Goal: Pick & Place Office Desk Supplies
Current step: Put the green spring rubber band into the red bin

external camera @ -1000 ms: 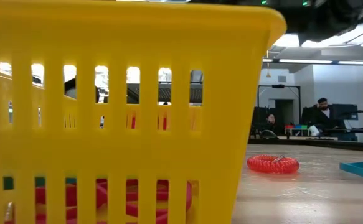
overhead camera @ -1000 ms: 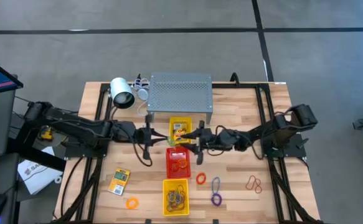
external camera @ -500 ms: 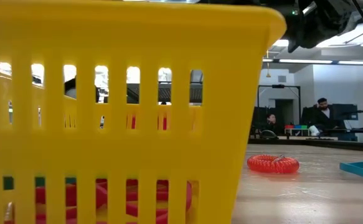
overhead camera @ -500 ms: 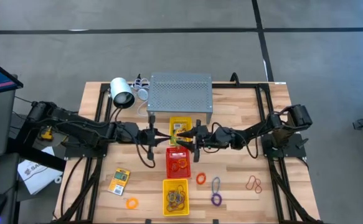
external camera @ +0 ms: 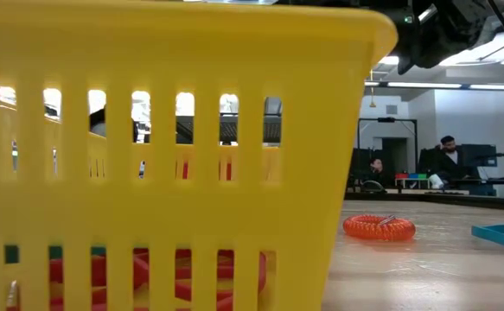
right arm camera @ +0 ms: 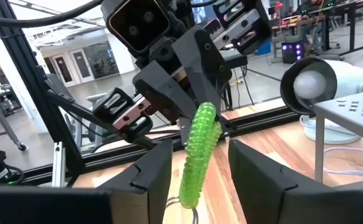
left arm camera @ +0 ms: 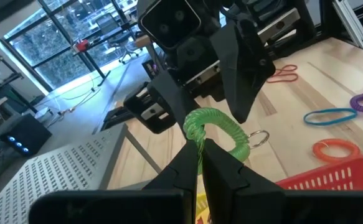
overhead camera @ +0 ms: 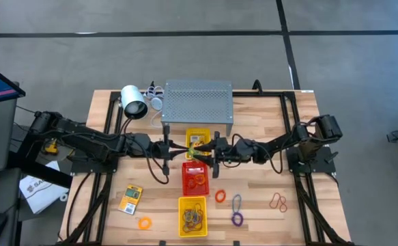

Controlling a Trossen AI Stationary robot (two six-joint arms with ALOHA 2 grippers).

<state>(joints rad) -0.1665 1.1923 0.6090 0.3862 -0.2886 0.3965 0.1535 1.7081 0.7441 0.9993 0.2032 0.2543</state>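
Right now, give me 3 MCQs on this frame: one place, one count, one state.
1. The green coil is held:
A. above the trays, between both arms
B. on the shelf
C. by the lamp

2. Plastic trays in a row:
A. one
B. three
C. five

3. The left gripper's fingers:
A. wide open
B. shut on the coil
C. out of view

Key: A, the high view shows it mid-air over the yellow tray; B, yellow, red, yellow; B, the left wrist view shows its fingers pinching the coil.

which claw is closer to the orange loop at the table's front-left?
Left. The left claw sits mid-table, up and right of the orange loop; the right claw faces it, farther right. Both meet at a green coil.
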